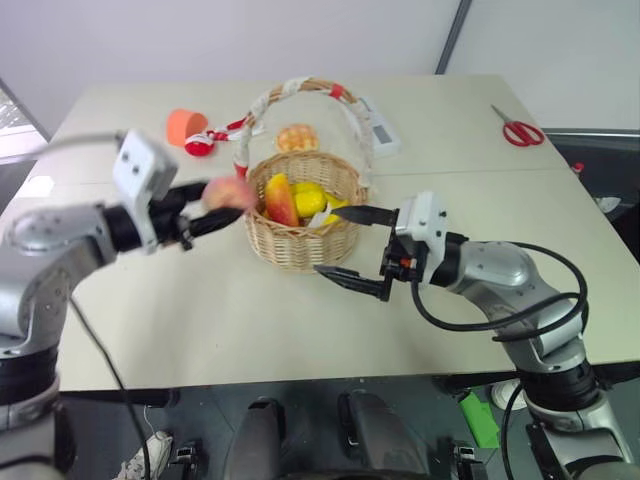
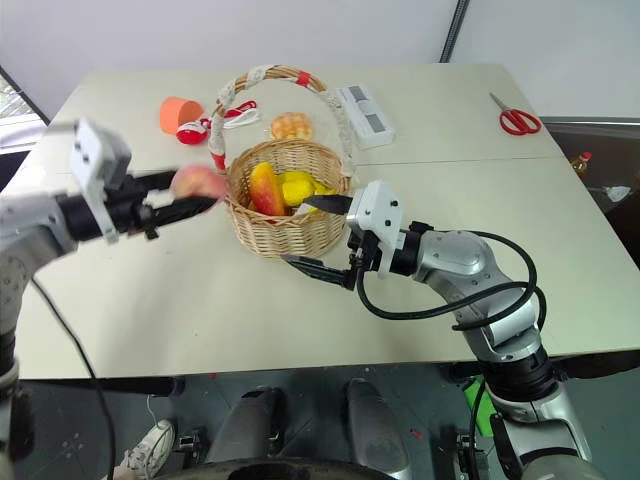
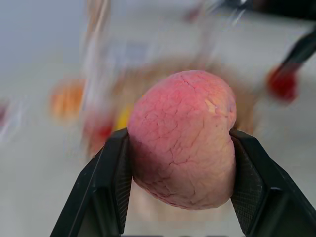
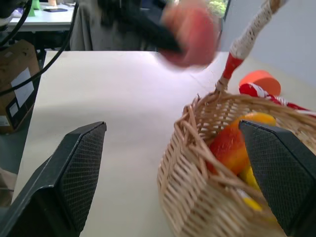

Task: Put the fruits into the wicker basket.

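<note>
A round pink peach hangs in the air just left of the wicker basket, with my left gripper shut on it; its black fingers press the fruit from both sides. The basket stands mid-table with its banded handle arched over it. Inside lie an orange-red mango and yellow fruits. My right gripper is open at the basket's right side, one finger over the rim and the other beside the front wall, holding nothing. The right wrist view has the peach above the rim.
Behind the basket are an orange cup, a red-and-white object, a golden bun and a white flat device. Red scissors lie at the far right. The near table surface is bare.
</note>
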Action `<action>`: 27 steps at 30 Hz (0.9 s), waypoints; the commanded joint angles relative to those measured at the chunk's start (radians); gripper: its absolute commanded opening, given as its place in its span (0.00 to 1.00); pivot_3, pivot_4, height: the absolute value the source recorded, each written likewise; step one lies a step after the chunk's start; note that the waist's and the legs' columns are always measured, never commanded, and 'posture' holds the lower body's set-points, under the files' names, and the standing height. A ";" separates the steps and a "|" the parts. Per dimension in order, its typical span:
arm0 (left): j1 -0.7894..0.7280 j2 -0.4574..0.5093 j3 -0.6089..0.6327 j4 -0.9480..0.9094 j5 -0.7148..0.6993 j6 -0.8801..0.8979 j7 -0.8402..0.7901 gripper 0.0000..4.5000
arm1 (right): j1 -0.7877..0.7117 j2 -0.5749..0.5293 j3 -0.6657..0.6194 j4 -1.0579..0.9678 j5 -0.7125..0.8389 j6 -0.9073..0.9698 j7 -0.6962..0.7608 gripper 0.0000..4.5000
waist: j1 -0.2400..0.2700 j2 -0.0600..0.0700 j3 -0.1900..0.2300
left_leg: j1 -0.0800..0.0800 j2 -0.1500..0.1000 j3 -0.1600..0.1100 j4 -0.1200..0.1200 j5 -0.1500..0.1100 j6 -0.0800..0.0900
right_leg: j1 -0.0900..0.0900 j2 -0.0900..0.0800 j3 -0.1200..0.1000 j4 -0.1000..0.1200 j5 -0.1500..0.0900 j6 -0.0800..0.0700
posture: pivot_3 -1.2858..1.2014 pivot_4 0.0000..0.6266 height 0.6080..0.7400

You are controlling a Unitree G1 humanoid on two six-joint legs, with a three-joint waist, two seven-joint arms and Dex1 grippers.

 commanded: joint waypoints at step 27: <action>0.120 -0.112 -0.333 0.011 0.113 -0.229 -0.229 0.98 | 0.313 -0.152 -0.339 0.192 -0.131 0.141 -0.231 1.00 | -0.026 0.001 0.000 | 0.001 0.002 0.001 0.000 0.000 0.000 | -0.001 0.004 0.003 0.001 0.000 -0.001 | 0.52 0.24 1.00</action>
